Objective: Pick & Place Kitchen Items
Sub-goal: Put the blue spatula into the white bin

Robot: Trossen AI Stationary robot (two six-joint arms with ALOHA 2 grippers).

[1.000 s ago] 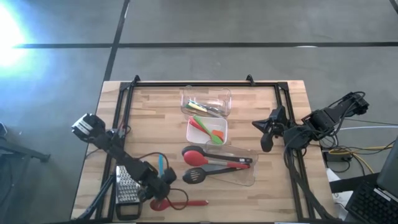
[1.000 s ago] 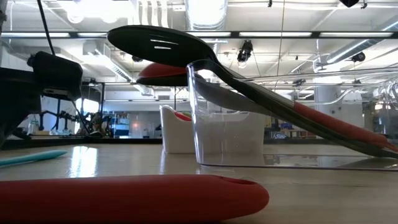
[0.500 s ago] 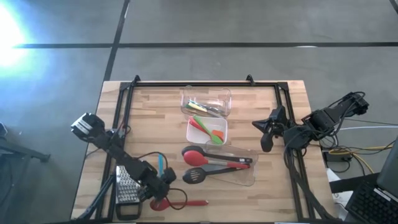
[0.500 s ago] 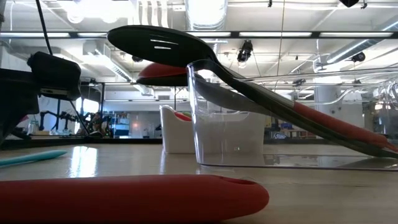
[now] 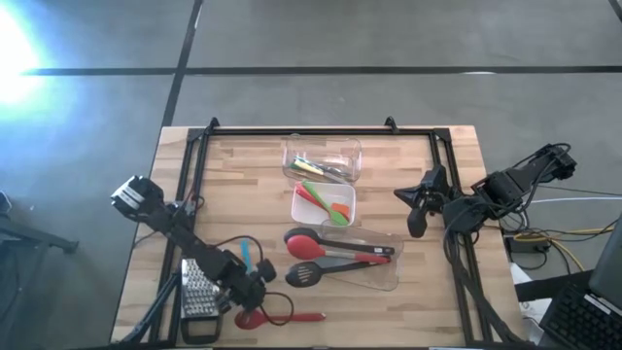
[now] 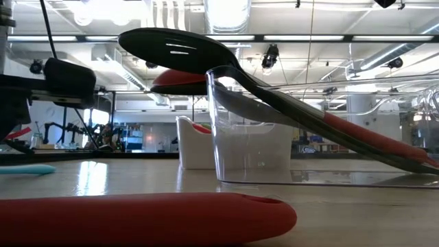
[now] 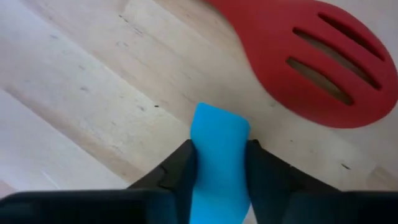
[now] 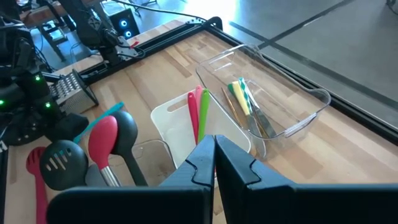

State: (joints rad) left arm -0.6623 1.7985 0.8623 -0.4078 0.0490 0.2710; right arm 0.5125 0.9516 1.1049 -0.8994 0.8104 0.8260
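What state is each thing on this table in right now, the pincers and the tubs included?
Left pincer: shut on the teal utensil.
Right pincer: shut, empty, waiting at the table's right side.
Red slotted spatula: lying flat.
Long tub: holding spoons.
Grater: lying flat.

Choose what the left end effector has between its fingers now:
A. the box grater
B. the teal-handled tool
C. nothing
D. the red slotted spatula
B: in the left wrist view both fingers press the sides of the teal-handled tool; the red slotted spatula lies beyond it on the table.
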